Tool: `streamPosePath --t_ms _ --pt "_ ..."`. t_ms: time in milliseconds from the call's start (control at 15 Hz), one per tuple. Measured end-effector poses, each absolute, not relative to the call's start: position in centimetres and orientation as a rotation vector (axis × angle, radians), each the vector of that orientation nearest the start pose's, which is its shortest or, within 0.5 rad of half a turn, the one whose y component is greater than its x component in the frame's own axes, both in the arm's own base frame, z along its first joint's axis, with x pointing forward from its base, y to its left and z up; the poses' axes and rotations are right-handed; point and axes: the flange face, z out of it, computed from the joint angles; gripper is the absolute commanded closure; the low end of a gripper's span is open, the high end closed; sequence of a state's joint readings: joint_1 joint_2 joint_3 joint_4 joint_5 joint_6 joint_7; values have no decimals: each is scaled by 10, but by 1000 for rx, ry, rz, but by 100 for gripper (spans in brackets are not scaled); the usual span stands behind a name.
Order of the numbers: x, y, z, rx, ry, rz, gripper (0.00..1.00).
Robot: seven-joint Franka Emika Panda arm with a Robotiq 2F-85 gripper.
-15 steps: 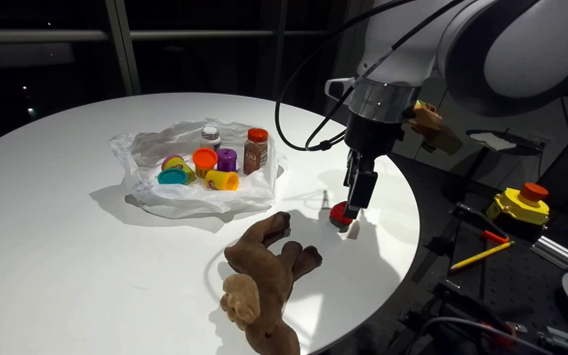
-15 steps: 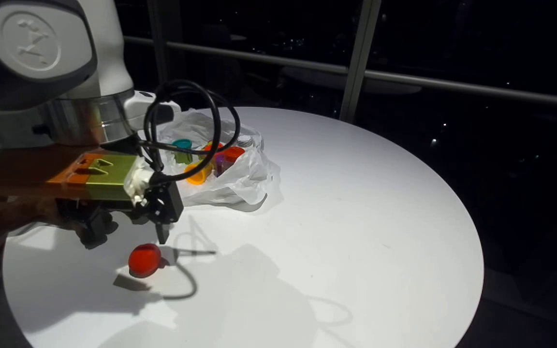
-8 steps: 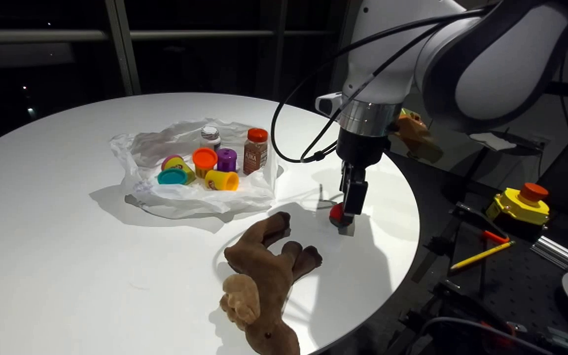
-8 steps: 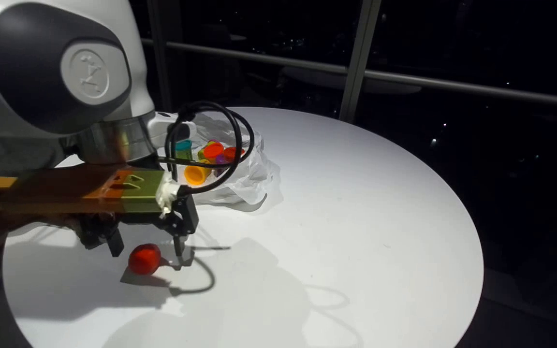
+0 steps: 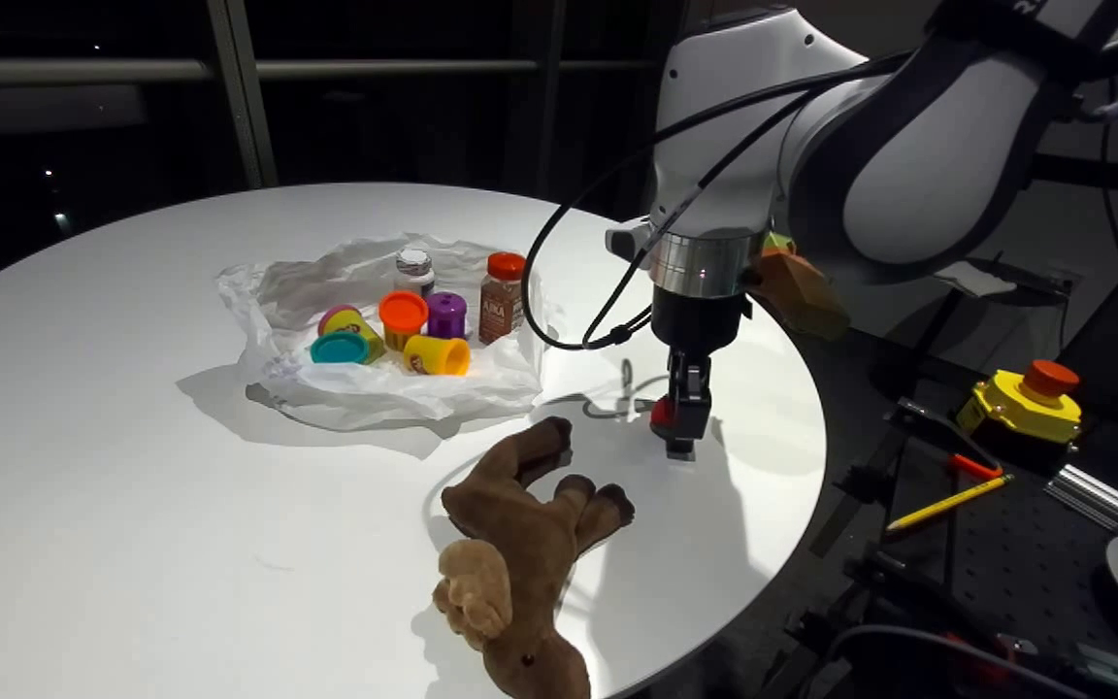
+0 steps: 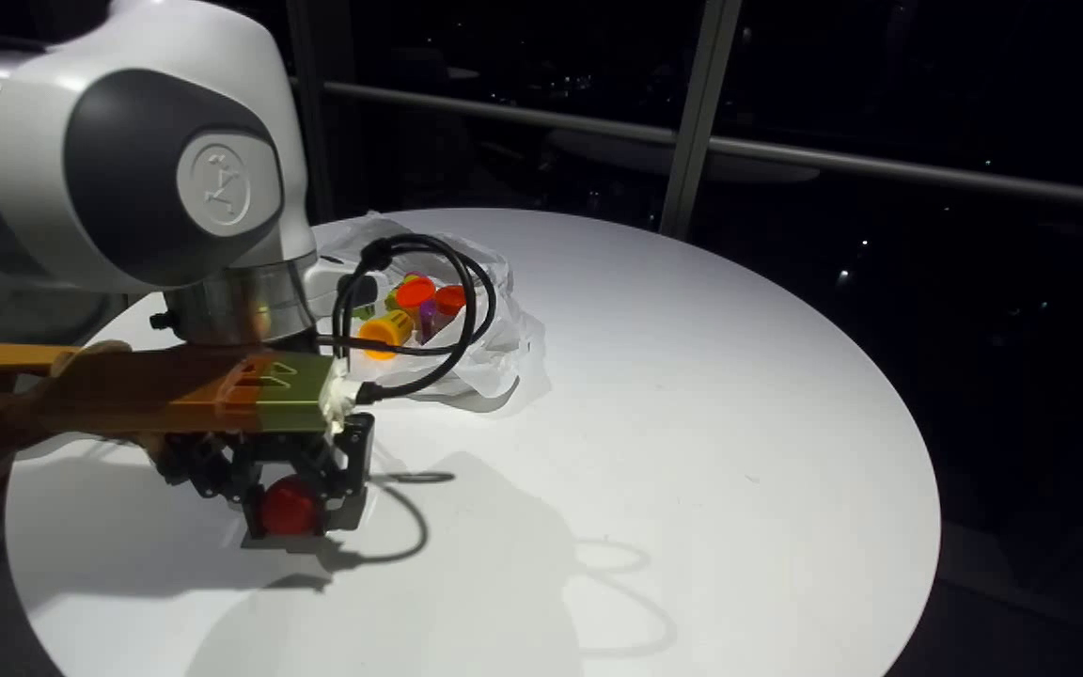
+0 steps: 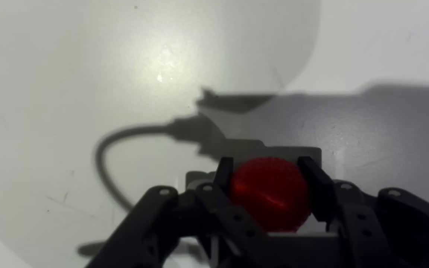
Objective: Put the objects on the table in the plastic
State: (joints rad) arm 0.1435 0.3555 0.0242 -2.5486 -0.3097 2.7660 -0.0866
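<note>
Squeezing the red ball from both sides, your part-closed hand holds it, presumably for lifting into the bag.

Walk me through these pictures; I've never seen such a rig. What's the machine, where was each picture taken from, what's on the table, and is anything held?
The machine is a robot arm, steered by a person, with a two-fingered gripper at its end. Two exterior views are taken from different places outside the robot; the wrist view is taken on the arm itself, looking past the fingers.

On the round white table lies a wrinkled plastic bag, spread open, with small colored tubs, a red-lidded jar and a white-topped bottle in it. A brown plush animal lies outside the bag.

The fingers meet both sides of a red round object, so it looks gripped; whether it touches the table, I can't tell.
</note>
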Motion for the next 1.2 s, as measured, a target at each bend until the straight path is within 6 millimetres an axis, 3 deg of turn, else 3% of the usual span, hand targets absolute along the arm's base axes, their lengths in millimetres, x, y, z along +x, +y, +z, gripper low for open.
streamPosePath --t_ms 267,667,800,933,1200 --pt "430 98 142 -3138 -863 167 77" --pt "495 153 231 -3196 -735 -178 76" --pt "518 164 250 -3194 -690 -271 77" --pt "538 167 251 -3196 -656 -305 78" --pt "563 161 218 -3207 -607 -256 78"
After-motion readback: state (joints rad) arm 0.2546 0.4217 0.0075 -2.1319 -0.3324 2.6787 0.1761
